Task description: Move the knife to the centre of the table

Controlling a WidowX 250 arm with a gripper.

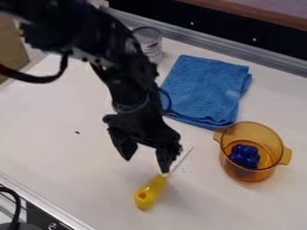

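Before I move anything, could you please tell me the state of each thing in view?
Gripper: open; whether it touches the knife, I cannot tell.
Knife: lying on the table, not clamped.
Cloth: folded, lying on the table.
Pot: upright, uncovered, with a blue object inside.
Can: upright, partly behind the arm.

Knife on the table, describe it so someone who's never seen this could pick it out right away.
On the white table, find the black gripper, left of the see-through amber pot. The knife lies just below it in the view, its pale blade slanting up to the right. Its solid yellow handle sets it apart from the pot and the folded blue cloth.
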